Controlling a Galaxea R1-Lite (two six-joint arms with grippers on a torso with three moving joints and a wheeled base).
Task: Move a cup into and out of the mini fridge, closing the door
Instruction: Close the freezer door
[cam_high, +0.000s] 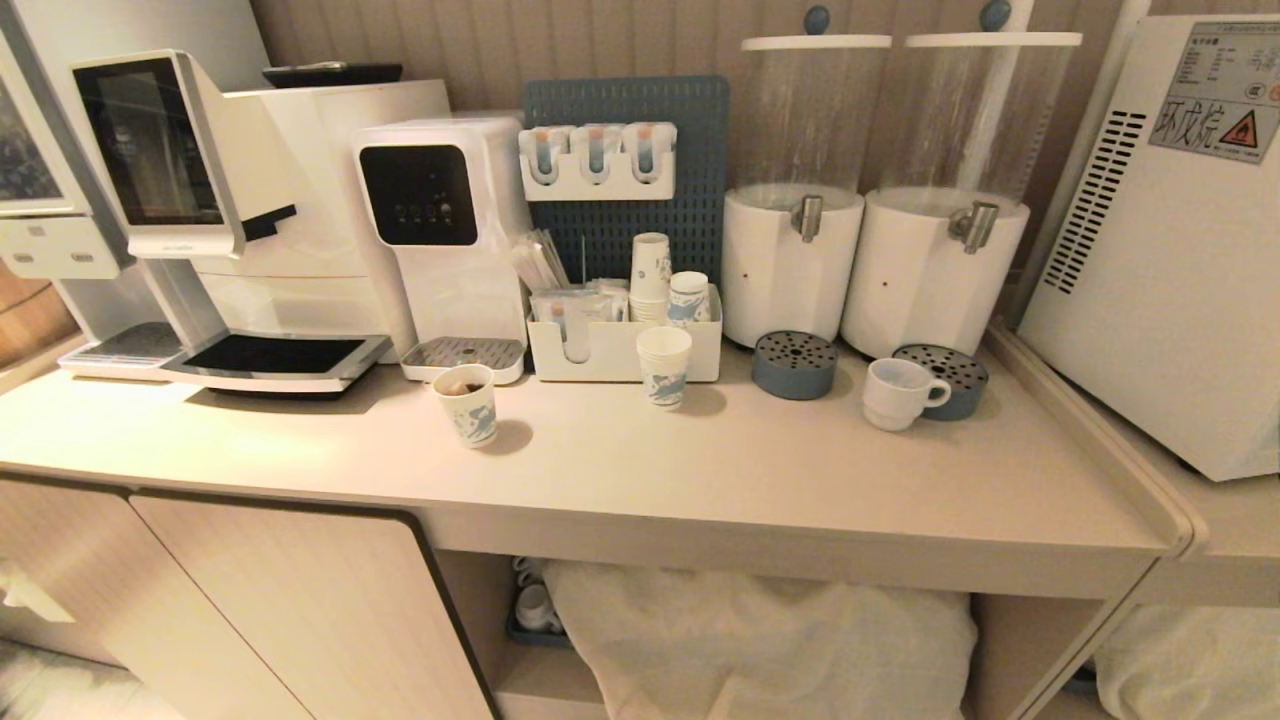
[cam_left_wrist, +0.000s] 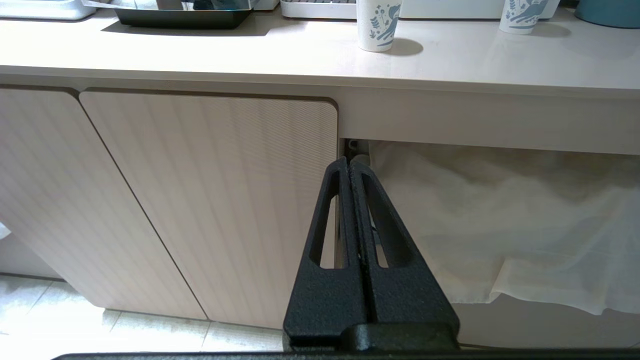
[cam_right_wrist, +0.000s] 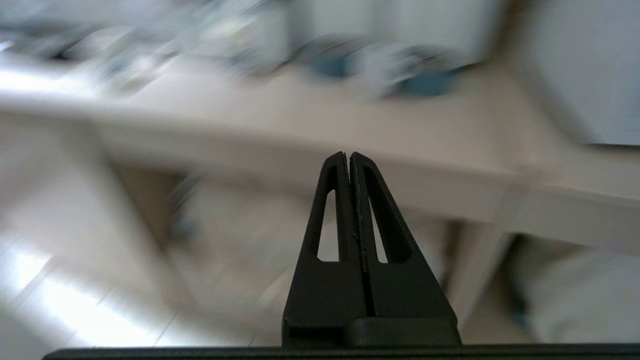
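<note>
The cup (cam_high: 899, 392), a squat white mug with a loop handle, stands on the counter (cam_high: 700, 470) in front of a blue drip tray. At the far right sits the white mini fridge (cam_high: 1170, 250), showing its vented side and warning sticker; its door is out of view. Neither arm shows in the head view. My left gripper (cam_left_wrist: 349, 161) is shut and empty, low in front of the cabinet below the counter. My right gripper (cam_right_wrist: 348, 155) is shut and empty, below the counter's front edge, and its view is smeared.
Two drink dispensers (cam_high: 880, 200) stand behind the mug. Printed paper cups (cam_high: 664, 366) (cam_high: 467, 404), a caddy of supplies (cam_high: 620, 340), a water dispenser (cam_high: 440, 240) and a coffee machine (cam_high: 220, 220) line the counter. White cloth (cam_high: 760, 640) fills the open shelf below.
</note>
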